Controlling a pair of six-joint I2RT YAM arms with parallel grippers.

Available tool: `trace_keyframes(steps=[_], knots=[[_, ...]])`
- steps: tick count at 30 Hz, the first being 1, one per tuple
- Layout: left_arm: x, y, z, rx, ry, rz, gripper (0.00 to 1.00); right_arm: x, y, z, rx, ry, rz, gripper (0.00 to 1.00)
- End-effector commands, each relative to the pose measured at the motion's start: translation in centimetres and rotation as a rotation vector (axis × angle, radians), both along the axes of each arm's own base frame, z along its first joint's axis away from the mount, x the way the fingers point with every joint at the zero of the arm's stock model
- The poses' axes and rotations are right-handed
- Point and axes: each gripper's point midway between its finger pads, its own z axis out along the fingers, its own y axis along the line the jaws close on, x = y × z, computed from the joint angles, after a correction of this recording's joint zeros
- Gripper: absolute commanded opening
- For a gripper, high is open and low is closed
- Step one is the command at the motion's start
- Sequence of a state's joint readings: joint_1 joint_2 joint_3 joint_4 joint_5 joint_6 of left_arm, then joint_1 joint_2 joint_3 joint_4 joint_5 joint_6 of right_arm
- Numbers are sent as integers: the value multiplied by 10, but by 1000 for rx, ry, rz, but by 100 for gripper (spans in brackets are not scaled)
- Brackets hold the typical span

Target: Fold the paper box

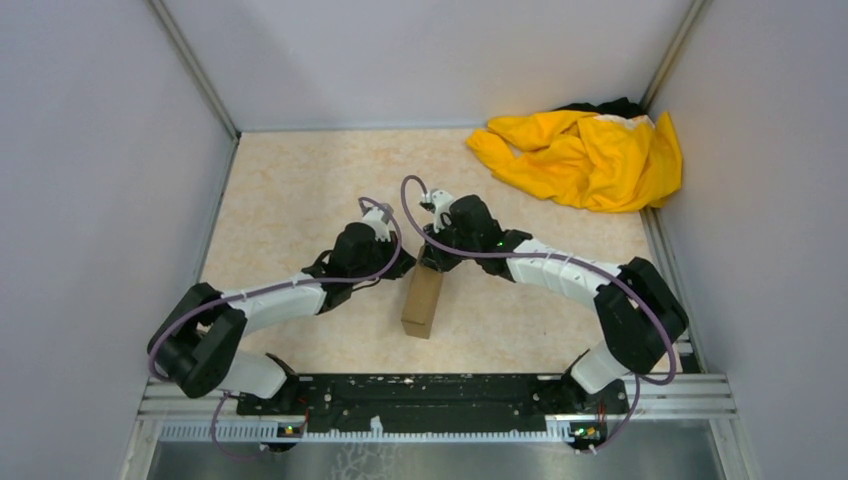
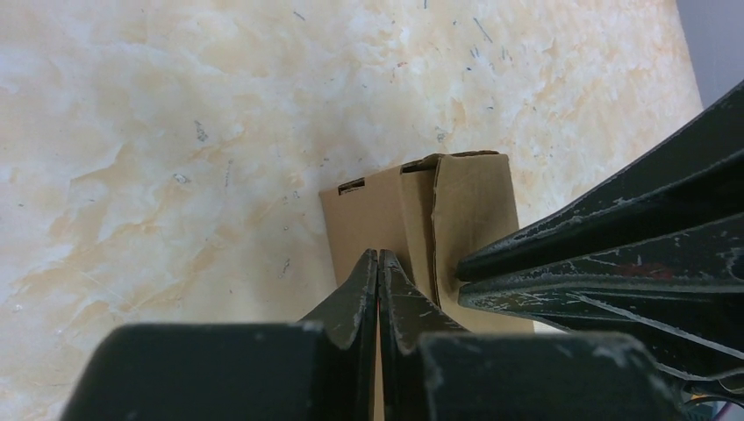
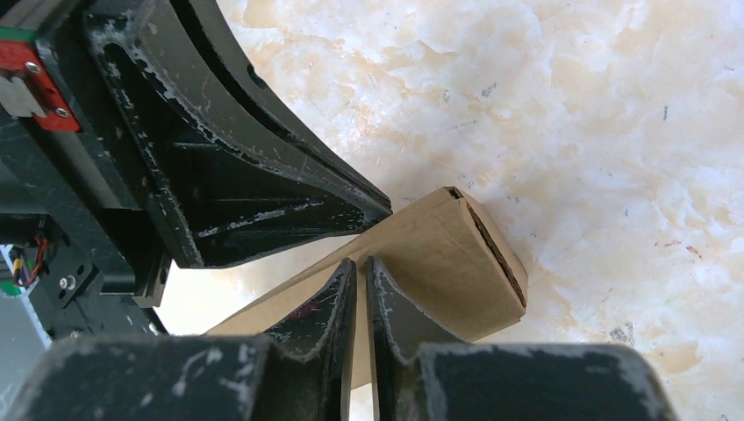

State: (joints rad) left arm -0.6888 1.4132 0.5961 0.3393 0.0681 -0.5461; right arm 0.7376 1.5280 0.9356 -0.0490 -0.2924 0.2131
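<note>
Paper box (image 1: 422,303) far end hidden under right arm (image 1: 545,262); contact there unclear.

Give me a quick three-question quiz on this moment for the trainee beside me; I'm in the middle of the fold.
1. True or false: the yellow cloth lies draped over the paper box.
2. How do the left gripper and the right gripper stand? A: both wide open. B: both shut. C: left open, right shut.
3. Fill in: both grippers point their tips at the far end of the ____.

Key
1. False: the cloth is bunched in the far right corner of the table, apart from the box.
2. B.
3. Paper box.
</note>
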Motion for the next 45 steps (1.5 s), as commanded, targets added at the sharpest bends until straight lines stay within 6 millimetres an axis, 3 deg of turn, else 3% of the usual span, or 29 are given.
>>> trace_keyframes(steps=[1,6,9,12,18,33,40,45], knots=[[-3,-7,22,-43,-49,-37,7,-8,-14,6,-56,5,-21,10],[-3,-8,24,-47,-55,-40,7,2,-13,62,-16,-94,-30,13],[-2,-8,23,-47,-53,-41,7,7,-19,80,-23,-134,-56,15],[-2,-8,21,-42,-49,-38,7,12,-27,85,-41,-154,-83,16],[0,-10,21,-41,-50,-43,7,19,-31,67,-102,-147,-80,12],[5,-15,22,-36,-58,-49,6,35,-18,56,-142,-148,-56,12],[6,-14,20,-33,-60,-49,6,31,-14,31,-154,-90,-39,12],[5,-15,19,-38,-61,-54,6,28,-15,-11,-213,-13,-37,12]])
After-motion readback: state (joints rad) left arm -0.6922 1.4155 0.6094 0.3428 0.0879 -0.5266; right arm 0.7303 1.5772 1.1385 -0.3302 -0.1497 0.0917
